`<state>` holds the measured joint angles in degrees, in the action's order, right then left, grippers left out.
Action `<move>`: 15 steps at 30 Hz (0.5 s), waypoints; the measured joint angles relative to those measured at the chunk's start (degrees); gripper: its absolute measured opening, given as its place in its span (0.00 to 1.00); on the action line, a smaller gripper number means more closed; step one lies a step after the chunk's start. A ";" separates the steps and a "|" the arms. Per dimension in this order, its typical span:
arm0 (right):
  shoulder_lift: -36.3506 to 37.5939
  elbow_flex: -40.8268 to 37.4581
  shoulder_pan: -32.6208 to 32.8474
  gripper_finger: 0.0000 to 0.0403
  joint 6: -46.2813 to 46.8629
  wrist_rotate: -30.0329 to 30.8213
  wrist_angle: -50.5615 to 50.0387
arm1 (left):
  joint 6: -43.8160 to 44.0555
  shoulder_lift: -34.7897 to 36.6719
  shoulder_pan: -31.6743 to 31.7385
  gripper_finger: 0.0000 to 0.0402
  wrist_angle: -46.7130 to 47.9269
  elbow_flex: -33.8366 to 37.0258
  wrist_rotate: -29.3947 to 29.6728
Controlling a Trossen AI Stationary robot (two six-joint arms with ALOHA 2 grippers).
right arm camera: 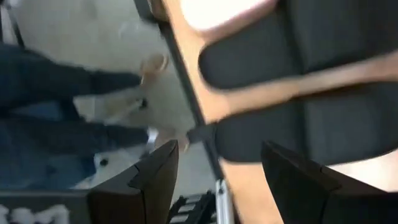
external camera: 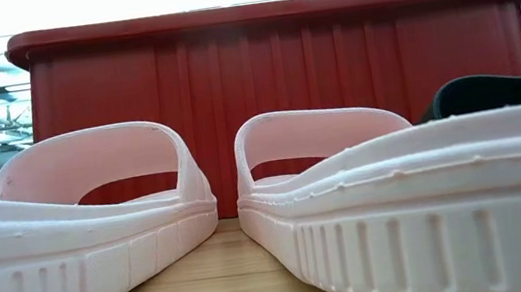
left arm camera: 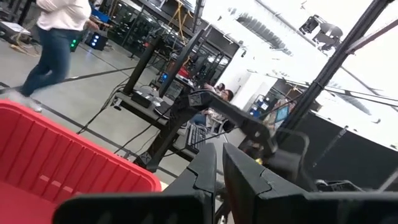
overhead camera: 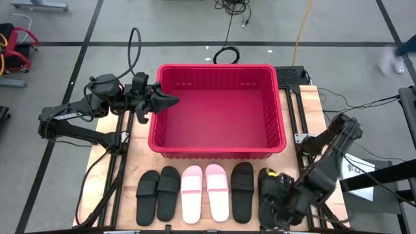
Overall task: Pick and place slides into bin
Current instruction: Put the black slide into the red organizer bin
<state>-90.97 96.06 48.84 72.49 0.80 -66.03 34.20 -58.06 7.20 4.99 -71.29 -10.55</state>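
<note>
So the left gripper (overhead camera: 170, 101) is hanging over the left rim of the red bin (overhead camera: 218, 151), fingers pinched together and holding nothing. In front of the bin all six slides sit in a row: two black slides (overhead camera: 158, 194), the pink pair (overhead camera: 205, 192), then two more black slides (overhead camera: 242, 191). The right gripper (overhead camera: 272, 209) is over the last black slide (overhead camera: 265, 179) at the row's right end, fingers spread apart.
</note>
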 joint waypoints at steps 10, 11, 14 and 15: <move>1.15 -24.20 -0.02 0.55 11.34 -14.31 31.17 | 0.07 0.00 0.02 0.06 3.04 -0.02 -0.07; 1.19 -25.68 -0.02 0.55 11.96 -13.97 33.70 | 0.08 0.00 0.00 0.06 3.67 -0.02 -0.09; 1.14 -28.76 0.02 0.55 12.05 -9.72 41.53 | 0.15 0.00 0.02 0.06 5.27 -0.02 -0.06; 1.18 -28.98 0.02 0.55 11.93 -8.01 42.10 | 0.15 0.00 0.02 0.06 5.56 -0.02 -0.07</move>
<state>-89.79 67.08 48.86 84.41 -7.21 -23.93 34.35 -58.06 7.22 10.56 -71.31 -10.61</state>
